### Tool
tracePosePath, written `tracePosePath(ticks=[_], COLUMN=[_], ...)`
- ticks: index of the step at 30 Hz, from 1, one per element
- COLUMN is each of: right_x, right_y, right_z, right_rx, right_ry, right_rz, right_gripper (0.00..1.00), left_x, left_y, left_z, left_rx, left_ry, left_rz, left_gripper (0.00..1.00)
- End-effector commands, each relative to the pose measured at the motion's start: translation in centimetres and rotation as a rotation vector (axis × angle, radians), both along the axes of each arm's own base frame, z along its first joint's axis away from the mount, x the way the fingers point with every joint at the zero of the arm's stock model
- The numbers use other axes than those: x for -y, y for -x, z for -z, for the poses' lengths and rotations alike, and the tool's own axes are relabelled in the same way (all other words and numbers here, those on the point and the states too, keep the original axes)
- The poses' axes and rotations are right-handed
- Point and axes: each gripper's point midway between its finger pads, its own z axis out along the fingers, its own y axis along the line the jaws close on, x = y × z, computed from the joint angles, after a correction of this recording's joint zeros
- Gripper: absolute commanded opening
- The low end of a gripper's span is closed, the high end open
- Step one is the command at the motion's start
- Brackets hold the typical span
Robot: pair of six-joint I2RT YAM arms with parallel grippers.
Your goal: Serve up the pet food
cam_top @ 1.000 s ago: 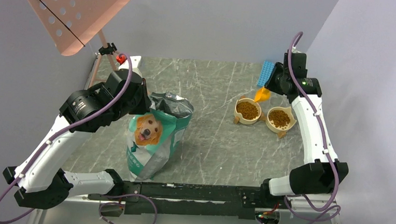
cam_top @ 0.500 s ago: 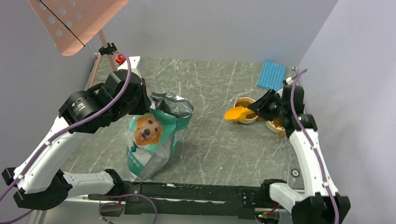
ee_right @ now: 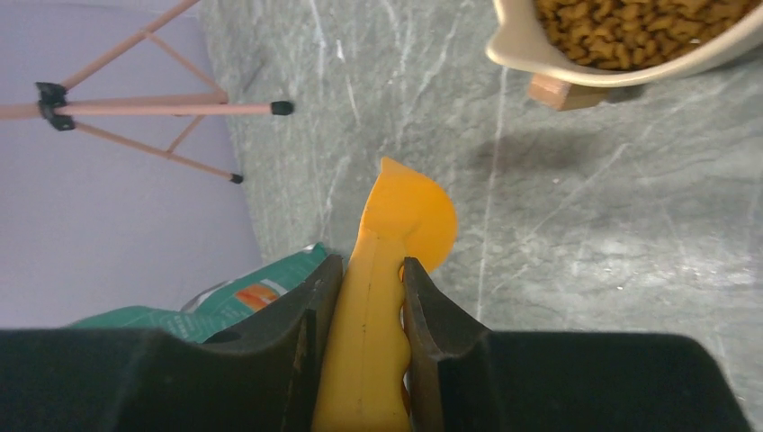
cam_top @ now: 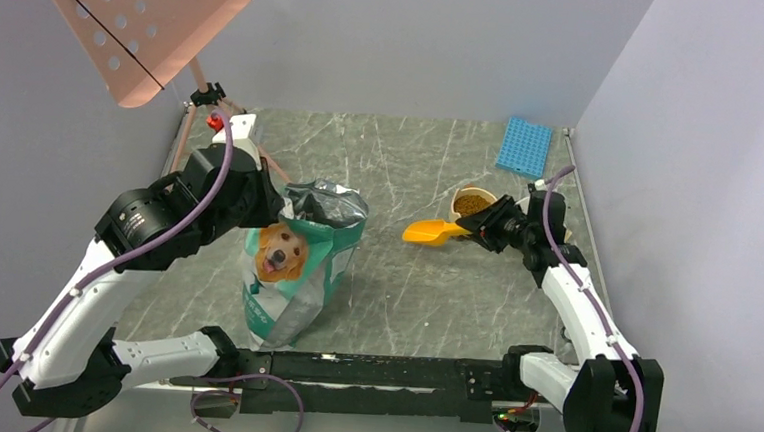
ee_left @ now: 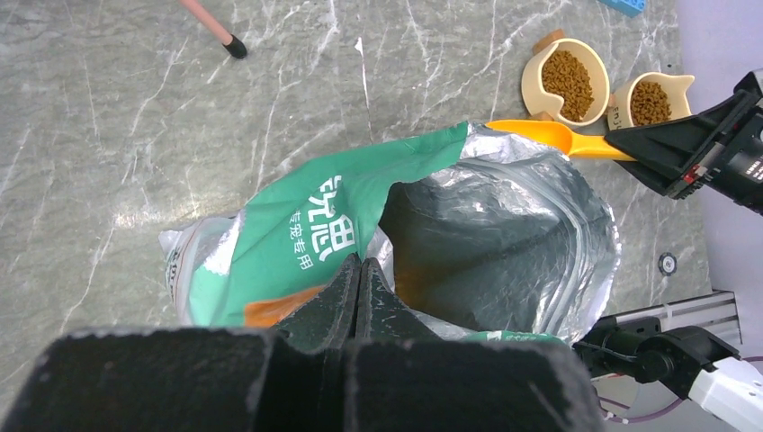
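Bag (cam_top: 300,261) upright, mouth open. Left gripper (ee_left: 358,279): jaws pressed together on the bag's near rim. Right of bag: right gripper (ee_right: 369,297) pinches the orange scoop (cam_top: 435,231) by its handle. Beyond, far right of bag: two bowls (ee_left: 528,90), both holding pet food (ee_left: 569,83).

Judgement: serving looks largely done; scoop and bag not yet let go.

Bag's contents hidden. Scoop empty. The arm masks one bowl from above.
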Motion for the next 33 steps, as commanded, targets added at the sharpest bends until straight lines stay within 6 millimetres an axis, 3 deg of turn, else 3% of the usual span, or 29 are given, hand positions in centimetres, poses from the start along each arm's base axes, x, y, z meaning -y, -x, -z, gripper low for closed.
tracePosePath(ticks=[1, 6, 9, 12, 16, 22, 24, 25, 27, 28, 30, 33], right_x=[1.4, 1.6, 3.6, 7.0, 10.5, 10.1, 8.5, 6.7, 1.3, -2.5, -9.0, -16.7], right_y=[-0.4, 2.0, 3.9, 5.0, 6.3, 5.0, 3.8, 3.1, 1.7, 1.6, 2.0, 3.3], right_z=[0.2, 3.7, 4.7, 3.2, 0.6, -4.1, -6.0, -6.6, -8.6, -9.5, -12.0, -16.7], right_rx=[0.014, -0.118, -0.218, -0.284, -0.356, -0.269, -0.198, -0.143, 0.028, 0.119, 0.288, 0.479], right_ry=[0.068, 0.103, 0.241, 0.427, 0.605, 0.733, 0.792, 0.798, 0.750, 0.683, 0.557, 0.389], right_rz=[0.039, -0.024, -0.004, 0.074, 0.163, 0.165, 0.115, 0.051, -0.130, -0.262, -0.466, -0.653], right_gripper=[0.03, 0.17, 0.51, 0.96, 1.00, 1.00, 1.00, 1.00, 1.00, 1.00, 1.00, 0.99], left_x=[-1.2, -1.3, -1.0, -0.8, -0.8, -0.8, -0.6, -0.6, -0.5, -0.4, -0.3, -0.3], left_y=[0.8, 1.0, 1.1, 1.1, 1.1, 1.2, 1.4, 1.4, 1.6, 1.7, 1.8, 2.2], left_z=[0.2, 0.3, 0.5, 0.7, 0.7, 0.6, 0.6, 0.6, 0.4, 0.2, 0.0, -0.1], left_rx=[-0.010, -0.006, -0.016, -0.024, -0.025, -0.025, -0.027, -0.028, -0.023, -0.017, -0.005, 0.002], left_ry=[-0.002, 0.002, 0.004, 0.005, 0.003, 0.011, 0.016, 0.019, 0.025, 0.032, 0.046, 0.064], left_rz=[-0.021, -0.020, -0.009, 0.000, -0.001, 0.002, 0.014, 0.017, 0.032, 0.041, 0.055, 0.069], left_gripper=[0.00, 0.00, 0.00, 0.00, 0.00, 0.00, 0.00, 0.00, 0.00, 0.00, 0.00, 0.00])
